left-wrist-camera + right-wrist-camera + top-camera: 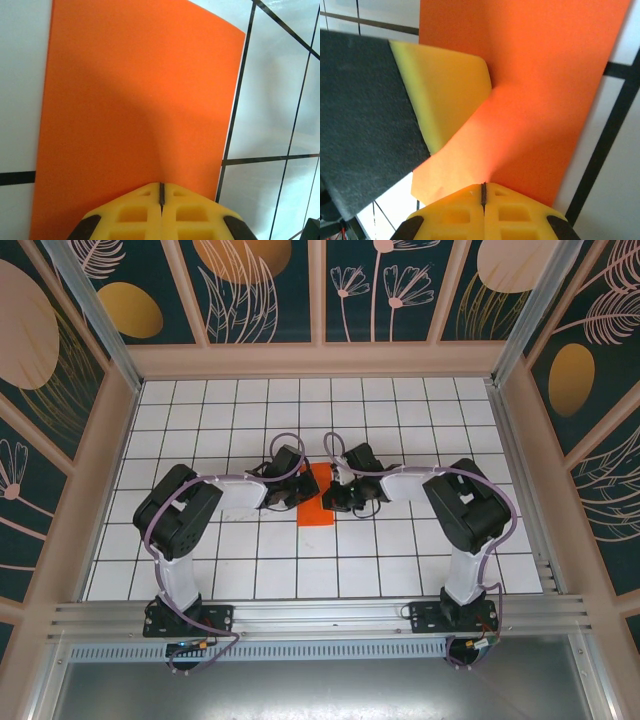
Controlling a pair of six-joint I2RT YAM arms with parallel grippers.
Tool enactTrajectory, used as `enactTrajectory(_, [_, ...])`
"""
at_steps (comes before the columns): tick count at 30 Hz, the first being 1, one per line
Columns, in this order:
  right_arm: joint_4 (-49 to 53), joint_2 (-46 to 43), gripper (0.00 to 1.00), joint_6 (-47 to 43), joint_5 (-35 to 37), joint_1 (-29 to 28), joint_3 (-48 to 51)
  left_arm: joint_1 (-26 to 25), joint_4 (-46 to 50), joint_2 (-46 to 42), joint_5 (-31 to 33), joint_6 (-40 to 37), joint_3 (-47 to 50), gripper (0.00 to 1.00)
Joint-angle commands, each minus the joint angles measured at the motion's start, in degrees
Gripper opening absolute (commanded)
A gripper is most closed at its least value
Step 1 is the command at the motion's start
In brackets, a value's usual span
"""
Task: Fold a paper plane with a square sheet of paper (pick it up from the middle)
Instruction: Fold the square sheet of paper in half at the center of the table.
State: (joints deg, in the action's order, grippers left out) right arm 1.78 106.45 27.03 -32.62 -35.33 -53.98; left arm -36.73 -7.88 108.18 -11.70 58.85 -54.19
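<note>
Paper (318, 502): thin orange sheet, mid-table (200, 540), lying as a narrow strip between both claws. Judged light, limp, easily creased or torn; best pinched at the middle.
Left claw (161, 187): jaws closed, tip down on the sheet; a grip cannot be told.
Right claw (483, 186): jaws closed, apparently pinching a raised edge.
Obstruction: the claws crowd each other.

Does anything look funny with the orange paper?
Yes. The thin orange-red square sheet of paper isn't lying flat. A raised ridge runs along its middle, starting right at the yellow left fingers and the yellow right fingers. Both pairs are shut and seem to be pinching the paper up.
</note>
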Motion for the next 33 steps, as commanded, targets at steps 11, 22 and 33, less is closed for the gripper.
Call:
enactTrajectory(11, [5.8,-9.5,0.0,-3.6,-0.6,-0.5,11.0,0.0,2.0,1.9,-1.7,-0.2,1.6,0.0])
enactTrajectory(22, [-0.3,-11.6,0.0,3.1,5.9,-0.4,3.8,1.3,6.0,-9.6,2.1,-1.7,-1.9,0.25])
enactTrajectory(33, [-2.8,-2.5,0.0,6.3,8.3,-0.3,-1.5,3.5,4.8,-20.1,-0.9,2.6,13.5,0.44])
